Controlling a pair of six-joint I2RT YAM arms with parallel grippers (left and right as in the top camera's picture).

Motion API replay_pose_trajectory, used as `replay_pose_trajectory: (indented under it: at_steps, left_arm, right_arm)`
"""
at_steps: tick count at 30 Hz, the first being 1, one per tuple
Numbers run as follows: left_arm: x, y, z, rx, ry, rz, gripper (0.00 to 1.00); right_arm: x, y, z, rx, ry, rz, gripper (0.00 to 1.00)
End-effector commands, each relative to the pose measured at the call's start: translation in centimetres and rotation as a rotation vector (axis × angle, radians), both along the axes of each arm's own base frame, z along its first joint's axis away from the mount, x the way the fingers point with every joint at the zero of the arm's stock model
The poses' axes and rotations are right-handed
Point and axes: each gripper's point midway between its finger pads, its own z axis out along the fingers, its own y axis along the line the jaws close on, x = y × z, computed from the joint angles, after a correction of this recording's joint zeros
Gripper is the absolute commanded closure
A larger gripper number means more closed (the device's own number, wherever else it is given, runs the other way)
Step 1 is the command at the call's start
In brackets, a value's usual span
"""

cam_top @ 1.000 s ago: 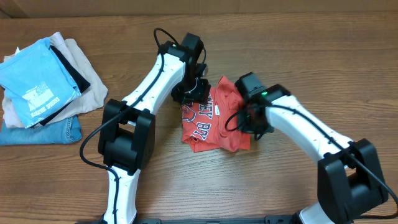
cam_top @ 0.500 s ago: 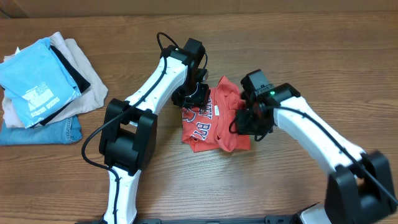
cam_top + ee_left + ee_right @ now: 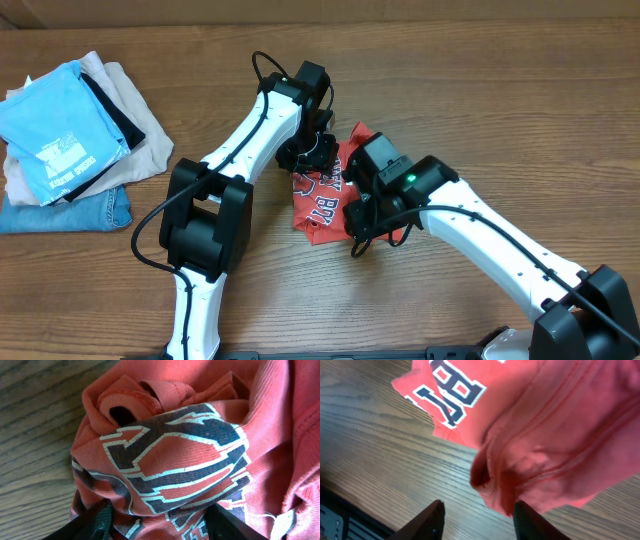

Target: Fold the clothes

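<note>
The clothes [image 3: 322,200], a red T-shirt with dark-and-white lettering, lie bunched in the middle of the wooden table. My left gripper [image 3: 312,156] is at the shirt's far left edge. In the left wrist view its fingers [image 3: 95,522] flank a raised bulge of printed fabric [image 3: 175,450] that fills the gap and touches both. My right gripper [image 3: 360,236] hangs over the shirt's near edge. In the right wrist view it [image 3: 480,522] stands open above bare wood, and a rolled fold of the shirt [image 3: 545,435] lies below its right finger [image 3: 527,520].
A pile of folded garments lies at the far left: a light blue shirt [image 3: 55,135] on top, beige cloth [image 3: 140,150] and denim [image 3: 70,212] beneath. The table's front edge [image 3: 340,505] lies near the arm bases.
My right gripper has opened and let go of the shirt, and its arm has swung left across the shirt toward the near edge. The left arm has stayed put.
</note>
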Motion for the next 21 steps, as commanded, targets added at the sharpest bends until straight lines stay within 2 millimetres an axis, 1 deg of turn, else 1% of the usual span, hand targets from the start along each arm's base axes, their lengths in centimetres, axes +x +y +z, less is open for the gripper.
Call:
replay_pose_trajectory:
  at_steps: [1,4,7,8,9,11,12,13,15,16,17,18,20,21]
  left_arm:
    - [-0.3,0.0,-0.5,0.014,0.002,-0.022,0.37]
    - [-0.3,0.0,-0.5,0.014,0.002,-0.022,0.37]
    - [-0.3,0.0,-0.5,0.014,0.002,-0.022,0.37]
    - [-0.3,0.1,-0.5,0.014,0.002,-0.021,0.37]
    - [-0.3,0.0,-0.5,0.014,0.002,-0.021,0.37]
    - [-0.3,0.0,-0.5,0.014,0.002,-0.022,0.37]
    - [-0.3,0.0,-0.5,0.014,0.002,-0.022,0.37]
    - [-0.3,0.0,-0.5,0.015,0.002,-0.022,0.37]
    - [-0.3,0.1,-0.5,0.014,0.003,-0.021,0.36]
    - [-0.3,0.1,-0.5,0.015,0.003,-0.021,0.37]
    - [-0.4,0.1,-0.5,0.015,0.005,-0.022,0.37]
    - [-0.4,0.1,-0.5,0.016,0.006,-0.022,0.37]
    - [-0.4,0.1,-0.5,0.016,0.006,-0.022,0.37]
    - [-0.4,0.1,-0.5,0.016,0.006,-0.022,0.37]
  right_arm:
    - [-0.3,-0.2,-1.4,-0.022,-0.016,0.022,0.49]
    - [-0.4,-0.3,-2.3,-0.02,-0.022,0.021,0.48]
    - [-0.2,-0.2,-2.8,-0.016,-0.038,0.02,0.5]
    - [0.0,-0.3,-2.9,-0.02,-0.044,0.019,0.55]
    - [0.2,-0.3,-2.9,-0.023,-0.053,0.017,0.63]
    - [0.7,-0.3,-2.9,-0.026,-0.074,0.012,0.87]
    - [0.8,-0.2,-2.8,-0.024,-0.082,0.01,0.95]
    - [1.1,-0.4,-2.8,-0.032,-0.09,-0.008,0.96]
    - [2.2,-2.1,-3.1,-0.107,-0.115,-0.134,0.96]
    - [2.9,-3.9,-3.1,-0.176,-0.133,-0.239,0.96]
    - [3.6,-6.9,-3.1,-0.276,-0.155,-0.407,0.96]
    - [3.8,-8.4,-3.1,-0.315,-0.158,-0.487,0.96]
    - [4.2,-10.1,-3.1,-0.331,-0.14,-0.551,0.96]
    - [4.3,-10.6,-3.2,-0.332,-0.13,-0.569,0.96]
